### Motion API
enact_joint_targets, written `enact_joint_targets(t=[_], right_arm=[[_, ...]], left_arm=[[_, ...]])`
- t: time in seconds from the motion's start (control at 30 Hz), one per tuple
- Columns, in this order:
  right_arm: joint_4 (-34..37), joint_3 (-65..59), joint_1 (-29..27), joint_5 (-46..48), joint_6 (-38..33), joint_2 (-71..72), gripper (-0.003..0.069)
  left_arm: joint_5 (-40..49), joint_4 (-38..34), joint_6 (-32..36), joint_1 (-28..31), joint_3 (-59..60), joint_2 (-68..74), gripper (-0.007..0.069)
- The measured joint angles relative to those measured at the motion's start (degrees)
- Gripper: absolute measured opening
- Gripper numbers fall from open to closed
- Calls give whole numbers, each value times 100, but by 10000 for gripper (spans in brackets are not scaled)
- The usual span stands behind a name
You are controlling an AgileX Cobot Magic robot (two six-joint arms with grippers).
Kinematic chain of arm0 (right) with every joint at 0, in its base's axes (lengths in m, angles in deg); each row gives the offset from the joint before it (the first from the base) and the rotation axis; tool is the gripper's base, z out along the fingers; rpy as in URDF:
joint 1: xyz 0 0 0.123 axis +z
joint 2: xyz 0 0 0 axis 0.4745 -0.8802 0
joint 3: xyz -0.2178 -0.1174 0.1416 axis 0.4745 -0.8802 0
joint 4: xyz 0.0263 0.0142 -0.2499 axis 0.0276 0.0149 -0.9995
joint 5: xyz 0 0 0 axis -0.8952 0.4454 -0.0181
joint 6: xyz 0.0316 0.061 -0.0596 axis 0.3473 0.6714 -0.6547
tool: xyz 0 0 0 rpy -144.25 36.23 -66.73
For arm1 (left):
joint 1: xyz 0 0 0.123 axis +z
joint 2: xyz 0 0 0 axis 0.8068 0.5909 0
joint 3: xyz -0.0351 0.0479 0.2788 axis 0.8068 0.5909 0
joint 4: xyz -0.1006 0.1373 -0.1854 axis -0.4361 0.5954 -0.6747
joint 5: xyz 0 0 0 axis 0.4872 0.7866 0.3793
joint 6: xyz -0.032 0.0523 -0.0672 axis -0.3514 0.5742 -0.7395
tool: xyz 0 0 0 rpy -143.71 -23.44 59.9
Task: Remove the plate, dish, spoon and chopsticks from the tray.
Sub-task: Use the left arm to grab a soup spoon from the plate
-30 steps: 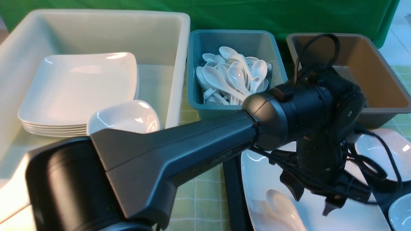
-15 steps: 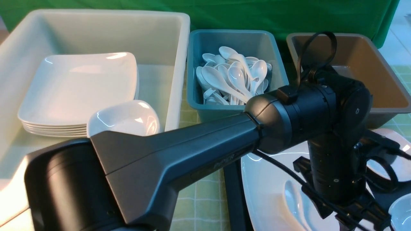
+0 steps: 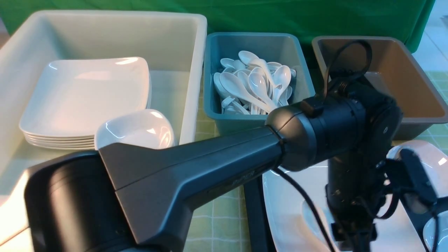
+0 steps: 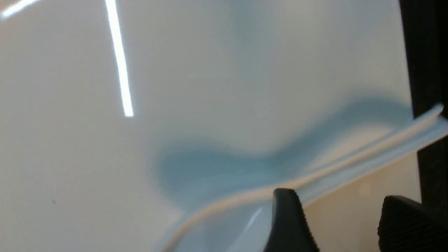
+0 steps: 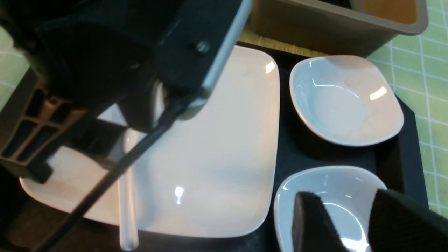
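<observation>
The white plate lies on the black tray, and the spoon rests in it. Its handle reaches out over the plate's edge. My left gripper hangs low over the plate, open, with one fingertip at the spoon's rim and bare plate between the jaws. Two small white dishes sit on the tray beside the plate. My right gripper hovers open above the nearer dish. The chopsticks are partly in view in the brown tub.
A large white tub at the left holds stacked square plates and a small dish. A teal tub full of white spoons stands in the middle. A brown tub stands behind the tray. My left forearm crosses the foreground.
My left wrist has turned and sunk lower over the plate, bringing its gripper down to the spoon. The right gripper has stayed where it was.
</observation>
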Motion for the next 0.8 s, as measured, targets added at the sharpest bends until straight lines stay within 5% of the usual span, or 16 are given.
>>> enact_joint_targets(t=[0.27, 0.47, 0.8], right_arm=[[0, -4, 0, -22, 0, 0, 239], [0, -4, 0, -34, 0, 0, 239], [0, -4, 0, -34, 0, 0, 239]], left_arm=[[-104, 742, 875, -198, 894, -583, 328], [-1281, 182, 1268, -228, 909, -632, 328], [-1038, 262, 2870, -179, 1054, -632, 328]])
